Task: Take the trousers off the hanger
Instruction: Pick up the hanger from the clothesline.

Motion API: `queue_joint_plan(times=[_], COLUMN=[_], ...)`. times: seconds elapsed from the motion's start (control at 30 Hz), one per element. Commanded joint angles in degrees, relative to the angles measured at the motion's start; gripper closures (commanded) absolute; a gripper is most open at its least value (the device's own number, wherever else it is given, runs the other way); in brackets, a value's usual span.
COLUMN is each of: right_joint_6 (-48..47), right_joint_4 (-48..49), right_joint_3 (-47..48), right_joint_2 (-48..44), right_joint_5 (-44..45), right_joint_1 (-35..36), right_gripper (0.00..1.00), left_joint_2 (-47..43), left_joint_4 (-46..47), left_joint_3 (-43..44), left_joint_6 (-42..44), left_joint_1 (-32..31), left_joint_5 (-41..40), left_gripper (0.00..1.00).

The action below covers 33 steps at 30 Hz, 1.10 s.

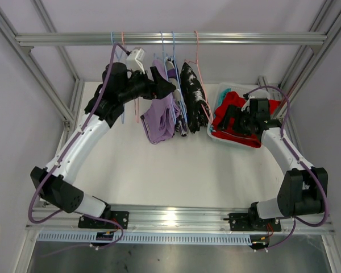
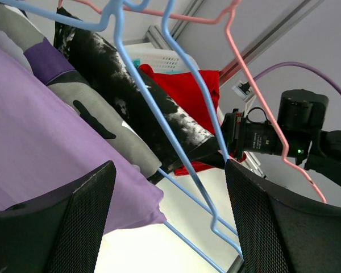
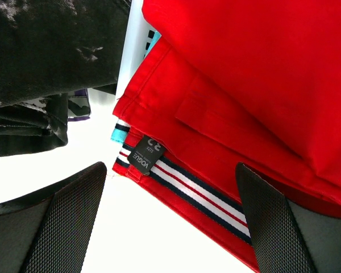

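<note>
Three trousers hang on hangers from the rail (image 1: 170, 38): lilac (image 1: 161, 118), a purple-white-black print (image 1: 179, 114), and black with white blotches (image 1: 194, 96). My left gripper (image 1: 166, 82) is open at the top of the lilac trousers (image 2: 34, 125). A corner of that cloth and a blue hanger wire (image 2: 184, 119) lie between its fingers without being pinched. The red trousers (image 1: 234, 126) and teal trousers (image 1: 234, 94) lie in the white basket (image 1: 216, 135). My right gripper (image 1: 226, 122) hovers open just over the red trousers (image 3: 244, 74), holding nothing.
A pink hanger and a blue one hang empty on the rail to the left of the trousers. Aluminium frame posts (image 1: 51, 85) stand left and right of the white table (image 1: 170, 170). The basket sits against the right posts.
</note>
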Motion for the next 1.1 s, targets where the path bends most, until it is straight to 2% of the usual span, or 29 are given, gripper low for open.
queue_joint_plan(times=[0.0,0.27,0.3,0.43,0.47,0.5,0.53,0.6,0.67,0.8,0.87,0.9,1.0,1.07], right_joint_6=[-1.0,-1.1,-1.1,-1.0,-1.0,-1.0,-0.9,-0.9,-0.9,-0.9,-0.9,-0.9,-0.9,-1.0], right_joint_4=[1.9,1.7,1.7,1.7,1.7,1.7,1.8,1.8,1.8,1.7,1.6,1.6,1.6,1.5], right_joint_3=[-0.1,-0.1,-0.1,-0.1,-0.1,-0.1,-0.1,-0.2,-0.1,-0.2,-0.2,-0.2,-0.3,-0.3], right_joint_2=[-1.7,-1.8,-2.0,-1.8,-1.8,-1.8,-1.9,-1.7,-1.7,-1.8,-1.7,-1.7,-1.9,-1.9], right_joint_5=[-0.9,-0.5,-0.4,-0.4,-0.4,-0.4,-0.5,-0.5,-0.6,-0.5,-0.4,-0.4,-0.2,-0.1], right_joint_1=[0.2,0.3,0.2,0.2,0.3,0.2,0.2,0.2,0.2,0.2,0.4,0.4,0.4,0.5], right_gripper=[0.01,0.01,0.00,0.00,0.01,0.01,0.00,0.01,0.01,0.01,0.00,0.01,0.00,0.01], left_joint_2=[1.7,6.5,6.9,7.5,7.5,7.4,6.9,5.8,3.3,-0.2,-1.4,-1.8,-3.5,-4.3], left_joint_4=[3.7,7.2,7.6,9.2,9.4,9.7,10.6,12.4,18.7,24.2,24.8,24.8,24.4,24.0], left_joint_3=[1.2,1.5,1.5,1.5,1.5,1.4,1.2,-1.3,-3.2,-8.2,-8.8,-8.8,-8.9,-8.9], left_joint_6=[-1.5,-4.7,-4.8,-6.4,-6.9,-7.2,-7.9,-9.4,-11.6,-14.2,-15.1,-15.4,-15.6,-15.4], left_joint_1=[-0.4,-0.4,-0.4,-0.4,-0.4,-0.4,-0.4,-0.4,-0.4,-0.4,-0.4,-0.4,-0.4,-0.4], left_joint_5=[0.1,1.9,2.1,2.6,2.6,2.6,2.7,2.2,2.5,2.2,2.1,1.7,-0.2,-1.1], left_gripper=[0.18,0.21,0.24,0.48,0.50,0.56,0.68,0.72,0.73,0.73,0.79,0.86,0.99,1.00])
